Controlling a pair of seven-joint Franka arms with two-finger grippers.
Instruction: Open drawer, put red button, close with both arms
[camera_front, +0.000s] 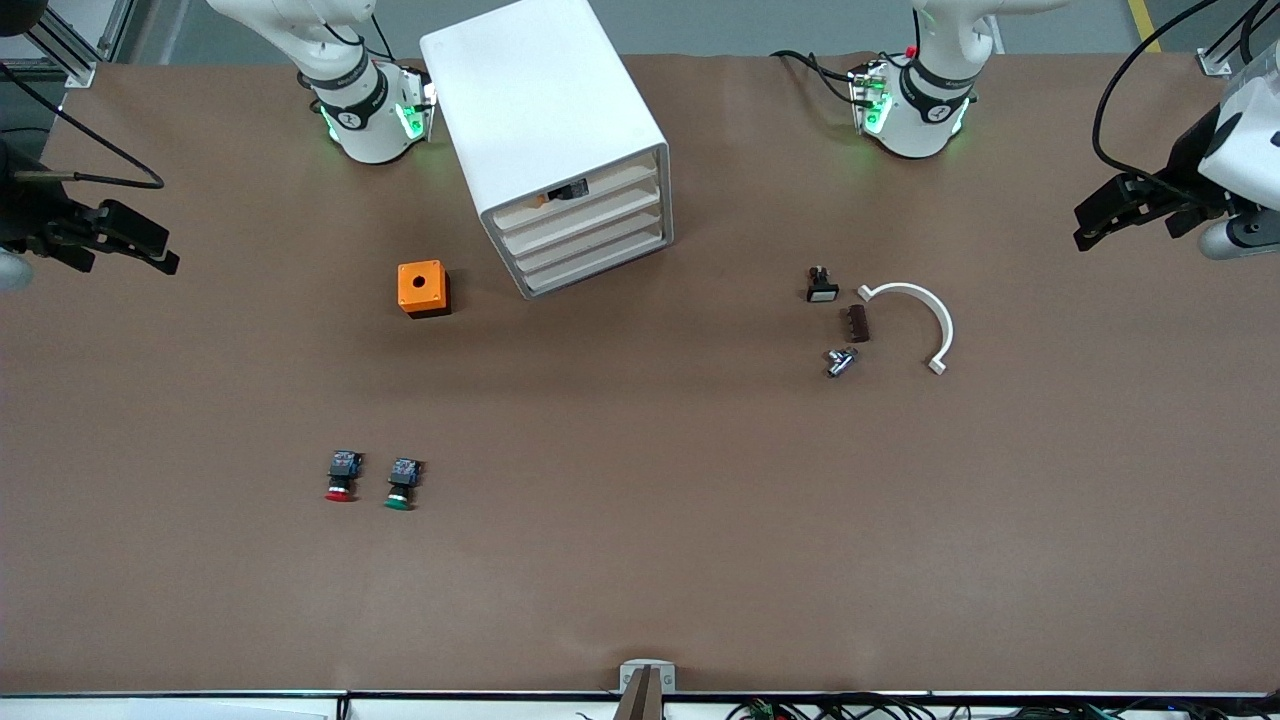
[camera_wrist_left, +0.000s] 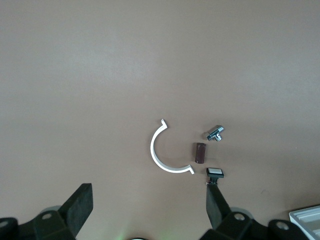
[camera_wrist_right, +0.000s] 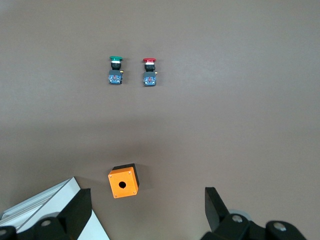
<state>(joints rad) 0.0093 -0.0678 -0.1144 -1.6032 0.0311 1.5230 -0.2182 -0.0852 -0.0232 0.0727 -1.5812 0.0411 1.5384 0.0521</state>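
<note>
On the worktop (camera_front: 640, 560), nearest the front camera, the red button (camera_front: 341, 477) lies on its side just beside the green button (camera_front: 402, 484), toward my right arm's end. Farther off sits the orange cube (camera_front: 423, 288). Toward my left arm's end lie a white curved clip (camera_front: 925, 312), a brown block (camera_front: 858, 323) and a metal fitting (camera_front: 840, 361). The cabinet (camera_front: 545, 120) stands farthest; its drawer (camera_front: 580, 222) is closed. My left end effector (camera_front: 1125, 212) and right end effector (camera_front: 120, 237) hover spread and empty above their own ends of the worktop.
</note>
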